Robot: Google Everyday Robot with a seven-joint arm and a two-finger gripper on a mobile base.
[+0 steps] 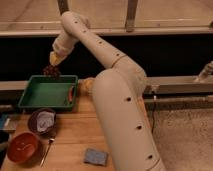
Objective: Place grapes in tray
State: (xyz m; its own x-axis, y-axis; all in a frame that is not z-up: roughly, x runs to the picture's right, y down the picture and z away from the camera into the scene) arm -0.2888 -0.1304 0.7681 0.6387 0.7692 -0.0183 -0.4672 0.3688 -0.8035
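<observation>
Grapes (51, 71) gripped beneath hand (54, 62), above far wall of tray (47, 93)

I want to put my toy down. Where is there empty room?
The tray floor is bare; the gripper holds the grapes above its far edge. Bare wood lies between the cloth bowl, the sponge and the arm. Crowded: front-left, red bowl and spoon.

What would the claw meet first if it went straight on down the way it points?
The claw, shut on the grapes, points down above the far end of the green tray. Going straight on, the grapes would probably touch the tray's floor near its far wall, though depth is unclear.
</observation>
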